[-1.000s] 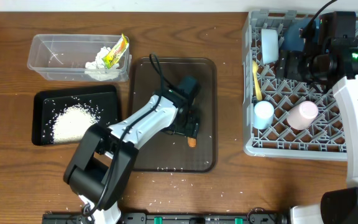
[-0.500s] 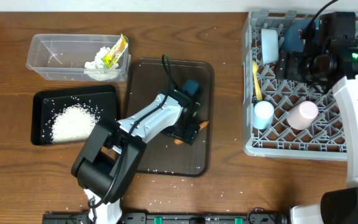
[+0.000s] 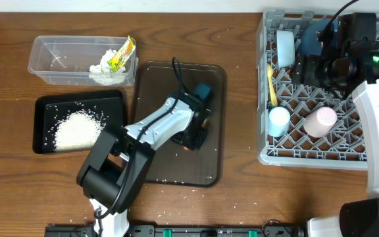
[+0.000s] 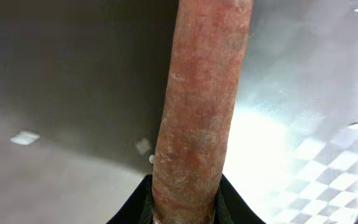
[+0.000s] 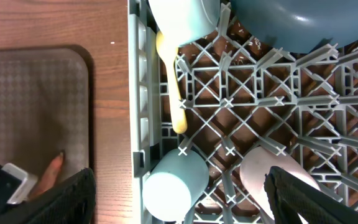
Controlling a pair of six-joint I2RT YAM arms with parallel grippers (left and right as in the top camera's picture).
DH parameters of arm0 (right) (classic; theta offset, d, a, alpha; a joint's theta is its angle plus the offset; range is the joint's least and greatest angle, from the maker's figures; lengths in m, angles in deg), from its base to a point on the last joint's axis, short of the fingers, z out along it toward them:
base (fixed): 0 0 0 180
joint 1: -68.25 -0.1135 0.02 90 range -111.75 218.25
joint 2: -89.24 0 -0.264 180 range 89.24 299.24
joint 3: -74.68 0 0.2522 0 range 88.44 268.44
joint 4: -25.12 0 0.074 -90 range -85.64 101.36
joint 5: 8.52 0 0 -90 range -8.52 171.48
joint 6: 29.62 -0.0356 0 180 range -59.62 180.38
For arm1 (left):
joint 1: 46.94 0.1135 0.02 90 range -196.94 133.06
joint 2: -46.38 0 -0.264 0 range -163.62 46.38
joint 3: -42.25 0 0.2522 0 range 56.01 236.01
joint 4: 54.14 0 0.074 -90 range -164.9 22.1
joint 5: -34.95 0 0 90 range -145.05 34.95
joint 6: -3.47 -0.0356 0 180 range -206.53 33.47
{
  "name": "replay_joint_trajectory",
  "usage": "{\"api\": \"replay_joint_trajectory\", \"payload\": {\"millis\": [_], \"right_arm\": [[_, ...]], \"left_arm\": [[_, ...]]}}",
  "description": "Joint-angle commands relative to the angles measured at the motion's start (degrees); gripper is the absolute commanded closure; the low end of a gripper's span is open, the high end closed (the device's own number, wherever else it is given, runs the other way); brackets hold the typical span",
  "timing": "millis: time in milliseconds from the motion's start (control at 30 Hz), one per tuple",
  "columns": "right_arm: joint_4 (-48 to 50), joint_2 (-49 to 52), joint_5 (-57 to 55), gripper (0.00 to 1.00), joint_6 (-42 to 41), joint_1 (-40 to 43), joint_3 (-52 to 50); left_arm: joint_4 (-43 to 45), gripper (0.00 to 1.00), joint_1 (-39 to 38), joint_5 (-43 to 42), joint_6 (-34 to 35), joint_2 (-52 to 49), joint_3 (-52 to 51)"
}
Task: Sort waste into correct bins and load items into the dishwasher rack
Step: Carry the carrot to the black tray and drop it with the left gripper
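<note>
Overhead: black tray [image 3: 77, 100] w/ rice [image 3: 77, 130] (tub [image 3: 58, 62] w/ tissue [image 3: 104, 69], wrapper [image 3: 122, 56]).

Short orange carrot piece [image 4: 197, 112] pinched in left tool [image 4: 184, 208].

You've got a dark brown serving tray [image 3: 206, 164] lying flat mid-table, rounded corners, faint checkered texture. Wooden table [image 3: 242, 39] shows past its 12 and 3 o'clock edges.

White arms [image 3: 155, 125] with black joints and cables — green light [image 3: 376, 60] on the right.
</note>
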Motion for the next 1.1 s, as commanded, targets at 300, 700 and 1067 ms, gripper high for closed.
{"api": "replay_joint_trajectory", "payload": {"millis": [300, 700, 1067], "right_arm": [[0.02, -0.66, -0.55, 0.14, -0.37, 0.15, 0.68], [0.13, -0.66, -0.57, 0.14, -0.37, 0.15, 0.68], [-0.15, -0.66, -0.55, 0.14, -0.37, 0.15, 0.68]], "left_arm": [[-13.18, 0.88, 19.37, 19.82, 20.31, 10.47, 12.09], [-5.38, 0.87, 40.26, 19.61, 29.09, 9.16, 2.60], [7.61, 0.59, 43.04, 19.63, 29.05, 8.61, -8.48]]}}
